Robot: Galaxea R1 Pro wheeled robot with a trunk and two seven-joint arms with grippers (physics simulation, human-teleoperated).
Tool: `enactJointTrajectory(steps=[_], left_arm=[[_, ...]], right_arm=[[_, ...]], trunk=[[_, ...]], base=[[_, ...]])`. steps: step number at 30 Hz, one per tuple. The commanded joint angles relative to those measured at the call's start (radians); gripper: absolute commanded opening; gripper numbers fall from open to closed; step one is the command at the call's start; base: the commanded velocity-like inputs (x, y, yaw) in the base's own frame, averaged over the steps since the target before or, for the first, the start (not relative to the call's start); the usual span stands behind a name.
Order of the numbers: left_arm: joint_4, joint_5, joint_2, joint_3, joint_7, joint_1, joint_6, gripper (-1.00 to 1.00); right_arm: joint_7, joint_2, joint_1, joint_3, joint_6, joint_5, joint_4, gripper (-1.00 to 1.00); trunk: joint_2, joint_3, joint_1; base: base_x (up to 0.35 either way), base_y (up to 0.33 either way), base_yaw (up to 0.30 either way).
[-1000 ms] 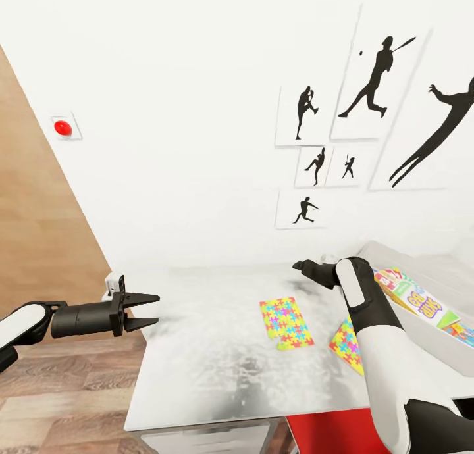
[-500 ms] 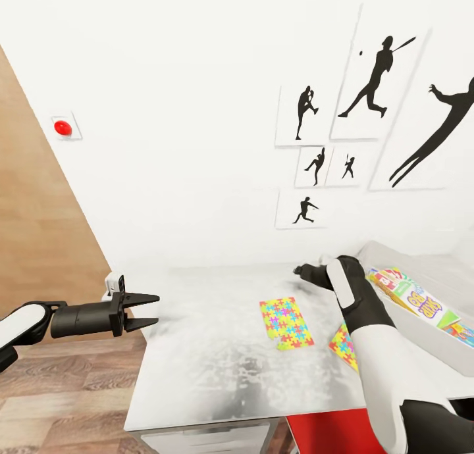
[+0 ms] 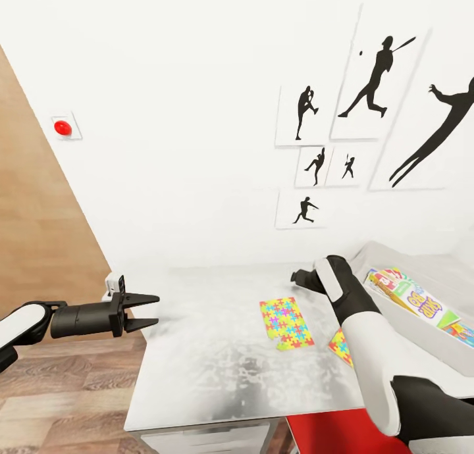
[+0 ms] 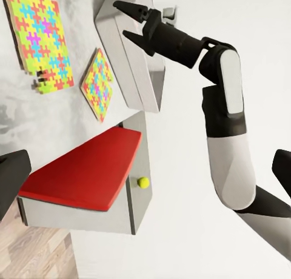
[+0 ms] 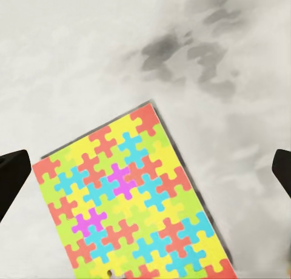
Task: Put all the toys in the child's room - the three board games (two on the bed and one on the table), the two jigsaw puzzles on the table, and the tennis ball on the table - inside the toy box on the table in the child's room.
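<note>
On the pale grey table (image 3: 217, 362) lies one jigsaw puzzle (image 3: 286, 322) (image 5: 133, 194), flat and in full view. A second jigsaw puzzle (image 3: 340, 346) (image 4: 97, 82) is half hidden under my right forearm. My right gripper (image 3: 297, 275) (image 4: 124, 19) hovers open above the table behind the first puzzle, empty. The toy box (image 3: 428, 349) (image 4: 130, 60) stands at the right with printed board games (image 3: 411, 297) lying in it. A small tennis ball (image 4: 143, 182) shows beside a red-topped white block. My left gripper (image 3: 143, 311) hangs open and empty off the table's left edge.
A red-topped block (image 3: 329, 431) (image 4: 85, 176) sits below the table's front edge. The white wall behind carries black baseball silhouettes (image 3: 375, 79) and a red button (image 3: 62, 127). Wood-plank floor (image 3: 59, 388) lies to the left of the table.
My right forearm has swung a little left and now covers more of the second puzzle. The left arm and the puzzles have not moved.
</note>
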Motion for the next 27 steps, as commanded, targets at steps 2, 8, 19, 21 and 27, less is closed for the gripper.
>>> enactJointTrajectory(steps=[2,8,19,21,27], left_arm=[[-0.005,-0.004,0.001,-0.004,-0.010,-0.002,0.003,1.00],[-0.016,-0.003,-0.004,0.011,-0.012,-0.005,0.045,1.00],[-0.032,-0.004,-0.014,0.072,-0.018,-0.007,0.081,1.00],[-0.040,-0.002,-0.013,0.072,-0.026,-0.007,0.083,1.00],[-0.048,-0.001,-0.010,0.070,-0.094,-0.007,0.084,1.00]], right_arm=[[-0.008,0.000,-0.003,-0.002,-0.007,-0.011,0.007,1.00],[-0.007,-0.002,-0.004,0.000,-0.016,-0.007,0.014,1.00],[-0.006,-0.015,-0.006,-0.005,-0.058,-0.010,0.016,1.00],[-0.006,-0.016,-0.006,-0.007,-0.064,-0.011,0.017,1.00],[-0.006,-0.016,-0.006,-0.003,-0.068,-0.012,0.017,1.00]], trunk=[[-0.002,-0.002,0.001],[-0.002,-0.002,0.001],[-0.002,-0.017,0.001],[-0.002,-0.020,0.001],[-0.002,-0.030,0.001]], base=[[0.000,0.000,0.000],[0.000,0.000,0.000],[0.000,0.000,0.000],[0.000,0.000,0.000],[0.000,0.000,0.000]])
